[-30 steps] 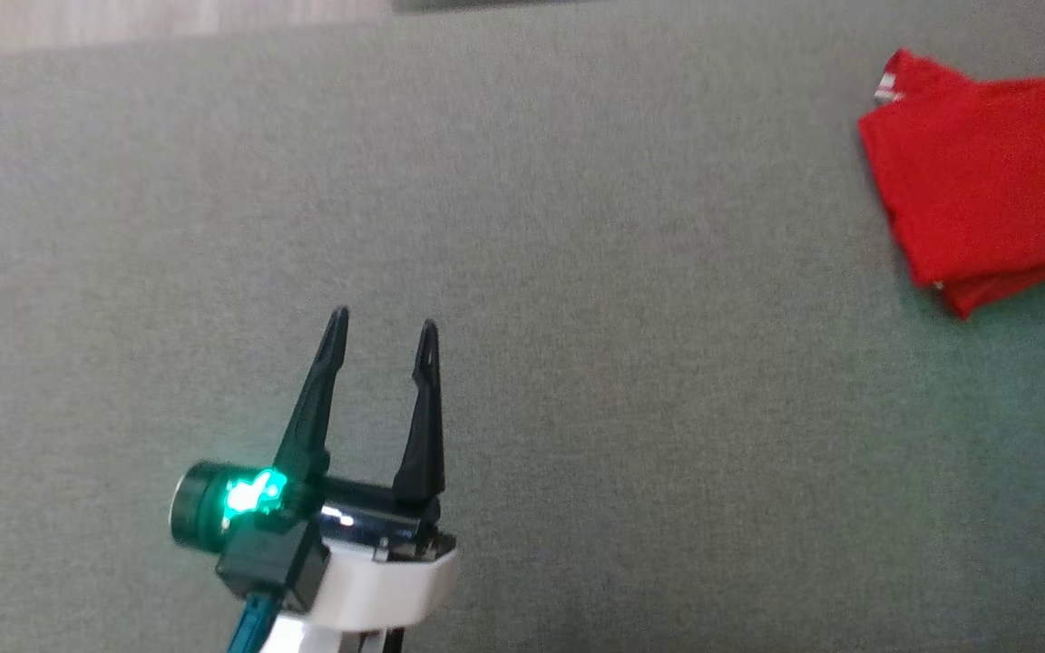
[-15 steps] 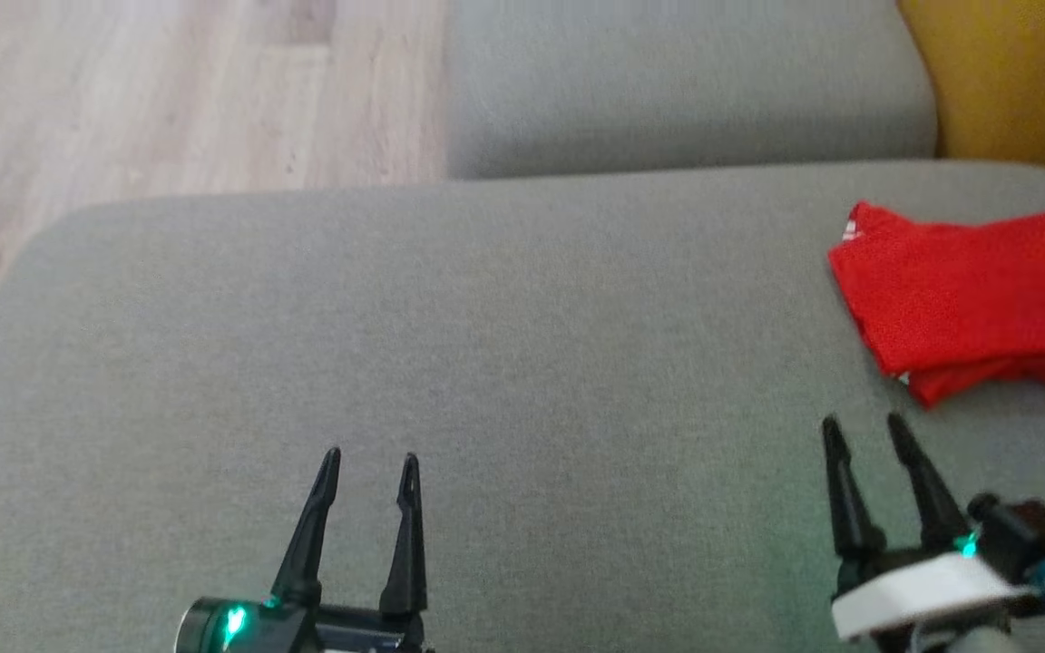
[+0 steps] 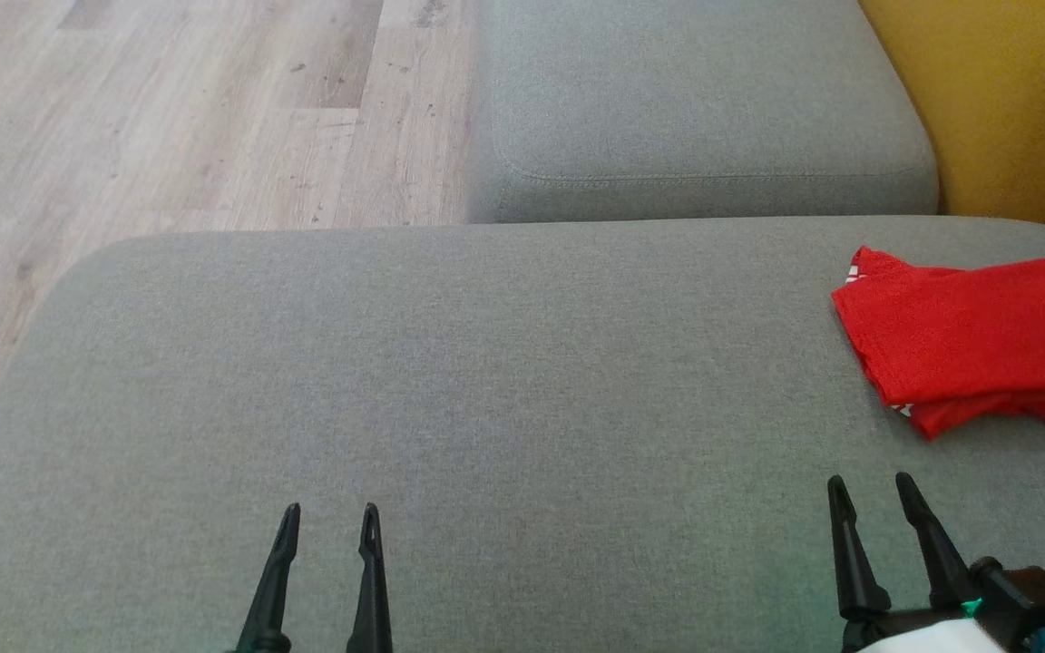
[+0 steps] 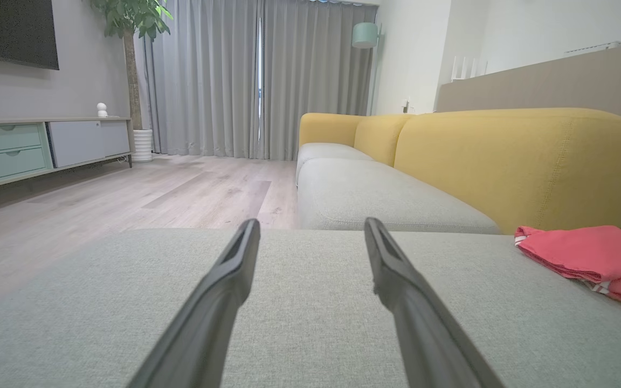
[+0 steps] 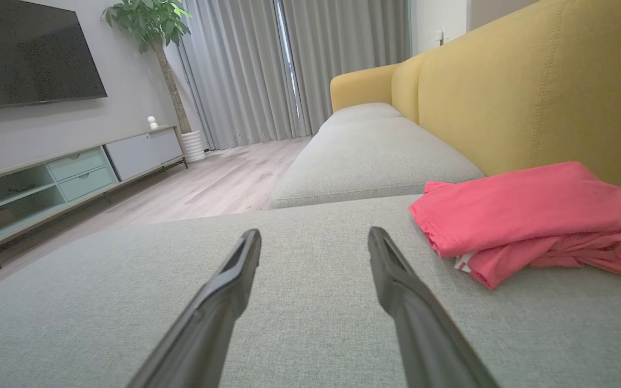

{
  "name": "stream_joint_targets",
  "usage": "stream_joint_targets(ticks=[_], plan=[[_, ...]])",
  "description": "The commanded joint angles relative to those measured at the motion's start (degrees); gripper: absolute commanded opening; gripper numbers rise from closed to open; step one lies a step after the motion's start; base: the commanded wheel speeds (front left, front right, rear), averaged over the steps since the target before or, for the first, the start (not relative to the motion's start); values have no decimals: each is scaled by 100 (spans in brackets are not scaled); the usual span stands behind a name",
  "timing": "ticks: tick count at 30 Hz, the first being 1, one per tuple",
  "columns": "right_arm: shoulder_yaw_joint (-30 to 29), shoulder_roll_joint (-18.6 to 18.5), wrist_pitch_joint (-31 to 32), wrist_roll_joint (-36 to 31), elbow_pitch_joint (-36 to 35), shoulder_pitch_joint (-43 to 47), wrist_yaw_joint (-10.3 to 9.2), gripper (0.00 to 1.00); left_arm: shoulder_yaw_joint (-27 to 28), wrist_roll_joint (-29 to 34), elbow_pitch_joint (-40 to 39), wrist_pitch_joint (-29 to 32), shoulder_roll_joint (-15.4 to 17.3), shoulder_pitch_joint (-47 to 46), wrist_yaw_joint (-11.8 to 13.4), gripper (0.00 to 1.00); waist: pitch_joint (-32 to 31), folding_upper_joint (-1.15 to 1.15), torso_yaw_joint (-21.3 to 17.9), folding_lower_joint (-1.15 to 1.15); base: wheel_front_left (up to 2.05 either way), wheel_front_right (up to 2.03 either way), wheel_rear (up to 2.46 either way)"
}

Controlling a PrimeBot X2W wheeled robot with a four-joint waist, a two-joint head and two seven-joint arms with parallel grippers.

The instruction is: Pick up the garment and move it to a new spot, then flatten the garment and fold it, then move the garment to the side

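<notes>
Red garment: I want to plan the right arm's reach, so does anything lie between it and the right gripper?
Nothing visible does. Just bare grey cushion lies between the open right gripper and the folded red garment, which sits ahead and slightly to its right, untouched.

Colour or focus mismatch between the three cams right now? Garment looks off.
Head view: garment reads saturated red, sharp, with even light and no glare on the grey cushion. Left wrist view: garment washes out to coral pink; left gripper's fingers look soft near the lens. Right wrist view: coral pink too, right gripper's fingers stretched by the wide angle.
</notes>
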Motion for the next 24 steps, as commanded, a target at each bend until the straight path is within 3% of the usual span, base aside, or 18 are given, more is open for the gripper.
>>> stream_joint_targets(ticks=[1,8,9,13,24], plan=[[87,-13,-78,-53,-233,-182,40,100,203,31,-158,-30,-43,-205,-6,100,8,0,-4,1,0,0,0],[98,46,-78,-84,-286,-111,40,100,243,81,-126,-30,-43,-229,-20,100,46,0,-32,1,0,0,0],[-12,80,2,-52,-54,65,0,0,26,41,63,0,0,7,-13,0,45,0,-33,1,0,0,0],[34,81,10,-45,335,143,-4,0,7,29,448,9,-1,114,-12,0,48,0,-35,1,0,0,0],[-16,65,143,617,342,-3,-1,0,132,-696,487,125,41,-31,-115,0,99,0,-72,1,0,0,0]])
